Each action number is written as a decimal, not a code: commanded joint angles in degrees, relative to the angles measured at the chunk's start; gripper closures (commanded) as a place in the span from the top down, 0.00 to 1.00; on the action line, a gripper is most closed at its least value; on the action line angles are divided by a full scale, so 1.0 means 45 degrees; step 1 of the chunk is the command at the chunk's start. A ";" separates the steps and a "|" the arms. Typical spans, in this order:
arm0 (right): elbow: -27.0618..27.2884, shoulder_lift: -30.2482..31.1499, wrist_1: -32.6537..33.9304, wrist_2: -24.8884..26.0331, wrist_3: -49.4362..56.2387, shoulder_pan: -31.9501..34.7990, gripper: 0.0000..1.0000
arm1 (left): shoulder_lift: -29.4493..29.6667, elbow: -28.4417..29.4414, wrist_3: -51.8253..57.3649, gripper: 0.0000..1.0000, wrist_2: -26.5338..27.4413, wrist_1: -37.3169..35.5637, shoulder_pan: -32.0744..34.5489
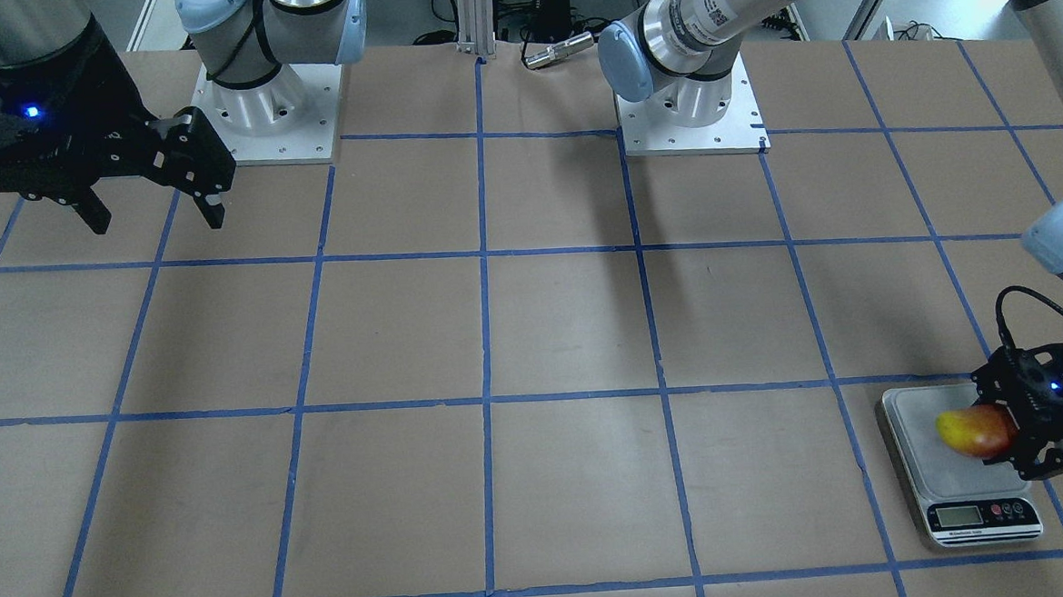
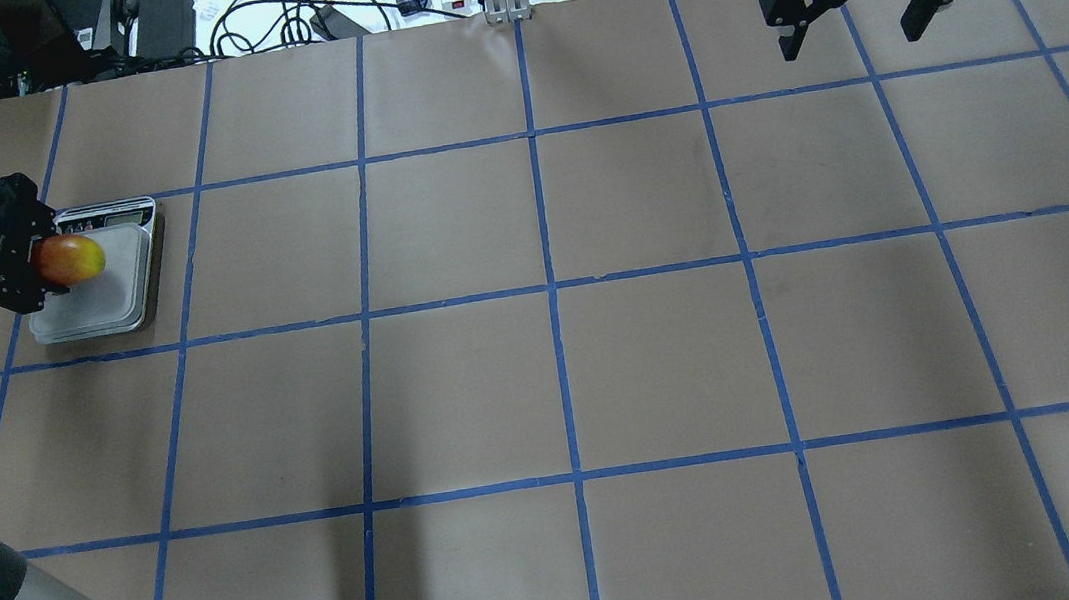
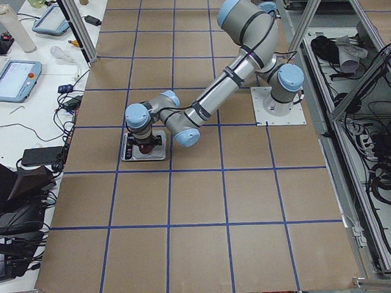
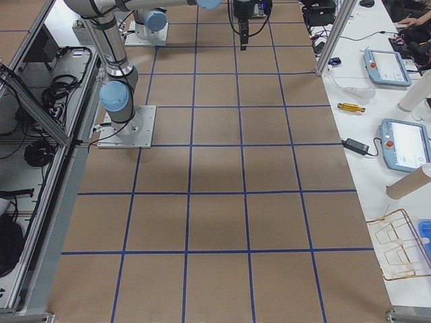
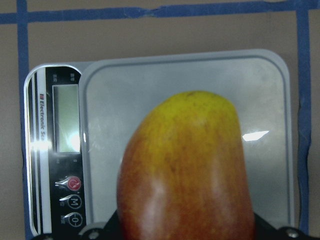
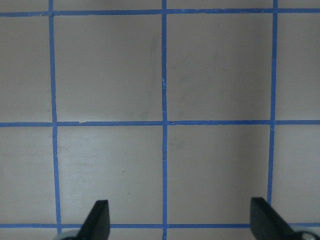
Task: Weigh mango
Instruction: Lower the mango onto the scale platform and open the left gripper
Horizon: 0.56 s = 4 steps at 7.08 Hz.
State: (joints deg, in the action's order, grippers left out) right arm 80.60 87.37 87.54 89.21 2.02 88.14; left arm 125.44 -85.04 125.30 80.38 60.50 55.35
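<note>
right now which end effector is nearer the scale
Left. The left end effector grips the mango right over the scale; the right end effector hangs open far across the table, near the opposite side.

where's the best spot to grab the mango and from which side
Take the mango the way the left gripper has it: jaws shut across the short width of the orange-red end, coming in from above, across its long axis. The fruit is oblong and smooth, so its narrow span probably suits the jaws best, and this leaves the yellow end free over the digital scale.
</note>
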 commanded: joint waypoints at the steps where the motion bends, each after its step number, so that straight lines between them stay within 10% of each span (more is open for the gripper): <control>1: 0.0000 0.0018 0.0000 0.0000 0.0000 0.0003 1.00 | 0.0112 -0.0048 -0.0013 0.08 -0.0166 -0.0241 0.0004; 2: 0.0000 0.0018 0.0000 0.0000 0.0000 0.0003 1.00 | 0.0229 -0.0087 -0.0013 0.80 -0.0166 -0.0222 0.0004; 4: 0.0000 -0.0001 0.0000 0.0000 0.0000 0.0003 1.00 | 0.0133 -0.0068 -0.0071 1.00 -0.0089 -0.0222 0.0004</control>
State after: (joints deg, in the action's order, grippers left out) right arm 80.60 87.43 87.54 89.21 2.02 88.15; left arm 126.29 -85.38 125.10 79.80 59.52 55.37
